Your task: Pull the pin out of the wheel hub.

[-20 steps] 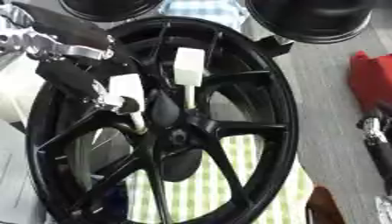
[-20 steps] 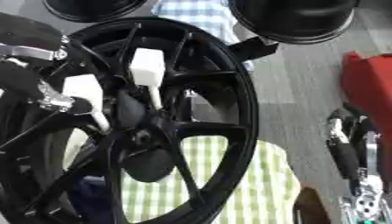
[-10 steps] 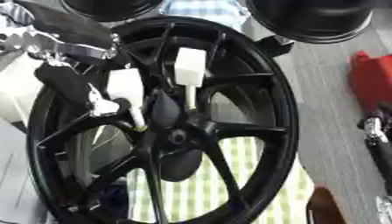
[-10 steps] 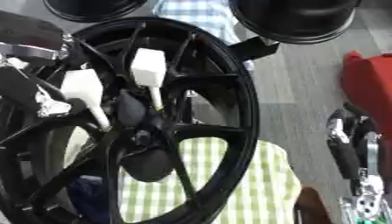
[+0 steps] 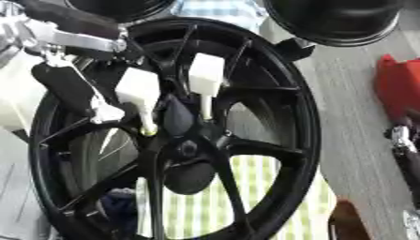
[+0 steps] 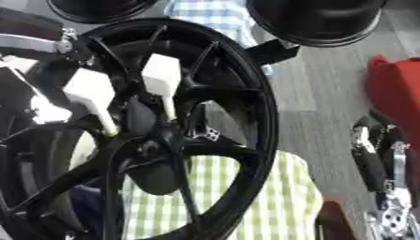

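Observation:
A large black spoked wheel (image 5: 279,140) lies flat, its hub (image 5: 187,149) in the middle. Two white pins with block-shaped heads point down toward the hub. The right-hand pin (image 5: 205,75) stands alone with its shaft reaching the hub area. My left hand (image 5: 64,86) comes in from the upper left and pinches the left-hand pin (image 5: 138,90), whose tip (image 5: 148,130) hangs just above the hub. My right hand (image 6: 379,159) rests at the right edge, fingers straight, apart from the wheel.
Two black round objects (image 6: 316,18) sit behind the wheel at the top. A red object (image 6: 395,89) lies at the right edge. A green-checked cloth (image 6: 246,197) lies under the wheel, and a blue-checked cloth (image 6: 209,11) lies behind it.
The pin in my left hand has risen slightly away from the hub. The other pin and the right hand have stayed put.

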`<state>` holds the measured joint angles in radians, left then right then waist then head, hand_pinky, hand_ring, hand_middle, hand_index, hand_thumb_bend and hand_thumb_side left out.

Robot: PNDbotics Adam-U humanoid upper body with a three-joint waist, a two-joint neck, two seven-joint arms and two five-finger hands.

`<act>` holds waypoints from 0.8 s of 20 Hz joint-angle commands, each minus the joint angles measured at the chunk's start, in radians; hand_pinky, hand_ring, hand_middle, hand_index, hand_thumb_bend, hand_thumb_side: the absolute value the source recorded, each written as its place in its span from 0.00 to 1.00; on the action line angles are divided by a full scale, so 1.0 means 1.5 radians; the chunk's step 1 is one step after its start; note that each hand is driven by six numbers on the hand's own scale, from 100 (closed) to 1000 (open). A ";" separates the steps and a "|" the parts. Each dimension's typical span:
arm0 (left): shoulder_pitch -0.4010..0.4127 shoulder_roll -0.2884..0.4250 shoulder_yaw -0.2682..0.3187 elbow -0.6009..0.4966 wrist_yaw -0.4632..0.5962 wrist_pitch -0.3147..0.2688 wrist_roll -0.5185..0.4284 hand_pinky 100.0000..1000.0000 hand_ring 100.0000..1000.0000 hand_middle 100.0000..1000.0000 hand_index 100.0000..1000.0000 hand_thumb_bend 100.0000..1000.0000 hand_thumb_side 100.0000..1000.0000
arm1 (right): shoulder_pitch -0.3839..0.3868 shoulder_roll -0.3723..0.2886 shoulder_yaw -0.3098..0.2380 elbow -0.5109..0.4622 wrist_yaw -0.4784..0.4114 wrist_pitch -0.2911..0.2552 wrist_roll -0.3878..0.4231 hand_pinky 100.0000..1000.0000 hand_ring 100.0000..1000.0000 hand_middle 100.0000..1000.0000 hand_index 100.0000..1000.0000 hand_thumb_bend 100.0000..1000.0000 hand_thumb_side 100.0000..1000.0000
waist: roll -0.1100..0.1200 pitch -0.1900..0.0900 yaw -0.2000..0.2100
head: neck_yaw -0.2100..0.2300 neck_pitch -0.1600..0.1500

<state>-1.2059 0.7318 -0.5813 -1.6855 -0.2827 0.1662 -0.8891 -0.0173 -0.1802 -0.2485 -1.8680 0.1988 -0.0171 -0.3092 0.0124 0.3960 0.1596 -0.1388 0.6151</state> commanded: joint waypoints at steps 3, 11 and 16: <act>-0.008 0.036 0.073 -0.063 0.049 0.053 0.039 0.31 0.29 0.13 0.35 0.00 0.23 | -0.001 -0.010 -0.007 -0.007 -0.005 0.000 -0.006 0.71 0.59 0.49 0.84 0.00 0.64 | 0.000 -0.015 0.004 | -0.003 0.005; 0.012 0.068 0.226 -0.043 0.089 0.095 0.133 0.28 0.25 0.08 0.33 0.00 0.16 | 0.001 -0.011 -0.014 -0.011 -0.008 -0.001 -0.012 0.71 0.59 0.49 0.84 0.00 0.63 | 0.000 -0.018 0.016 | -0.012 0.008; 0.054 0.096 0.324 0.048 0.050 0.143 0.194 0.29 0.24 0.06 0.33 0.00 0.18 | 0.001 -0.010 -0.024 -0.013 -0.012 -0.001 -0.020 0.71 0.59 0.49 0.84 0.00 0.62 | -0.001 -0.019 0.024 | -0.022 0.011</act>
<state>-1.1122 0.8292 -0.1442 -1.6350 -0.1892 0.3628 -0.6157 -0.0163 -0.1804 -0.2744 -1.8676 0.1874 -0.0162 -0.3330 0.0105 0.3954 0.1926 -0.1661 0.6283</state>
